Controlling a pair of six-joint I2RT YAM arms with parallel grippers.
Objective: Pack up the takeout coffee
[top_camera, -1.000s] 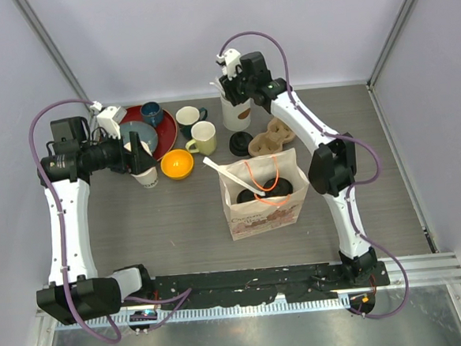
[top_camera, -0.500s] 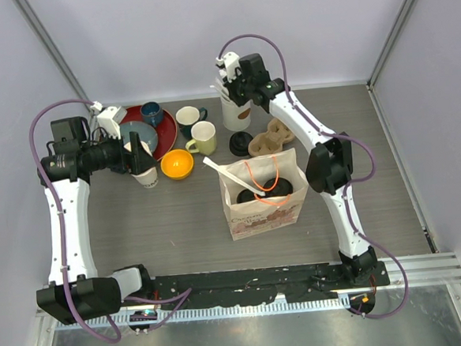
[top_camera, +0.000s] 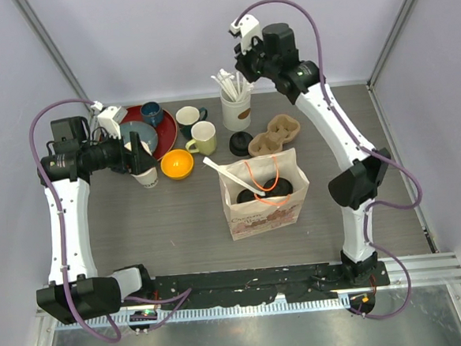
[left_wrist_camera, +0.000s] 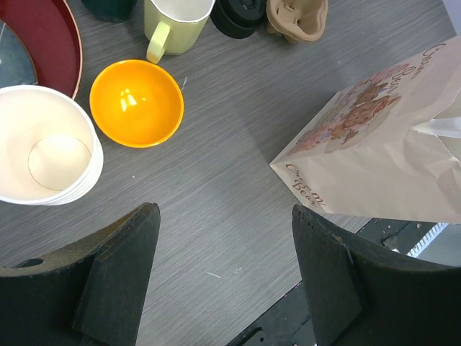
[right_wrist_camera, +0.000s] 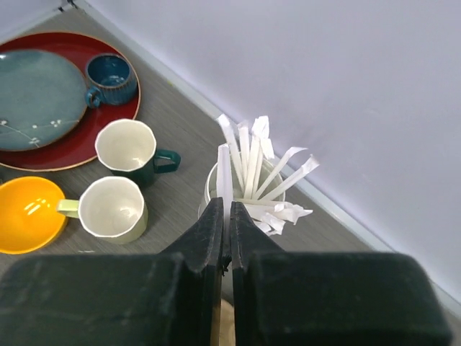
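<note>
The right gripper [right_wrist_camera: 226, 209] is clenched on one wrapped straw [right_wrist_camera: 224, 169], whose long axis runs in line with the fingers. It is poised high over the straw cup [top_camera: 237, 113] at the counter's far edge. The takeout coffee cups [top_camera: 283, 187] sit in the paper bag [top_camera: 261, 214], toward the near edge from it. The left gripper [left_wrist_camera: 225, 213] is released and hovers near the left edge.

The left takeout cup [top_camera: 246, 196] and right takeout cup [top_camera: 283, 187] stand upright, side by side, inside the paper bag [top_camera: 257, 217]; only their round black lids [top_camera: 285, 183] show. Cup walls are hidden.
</note>
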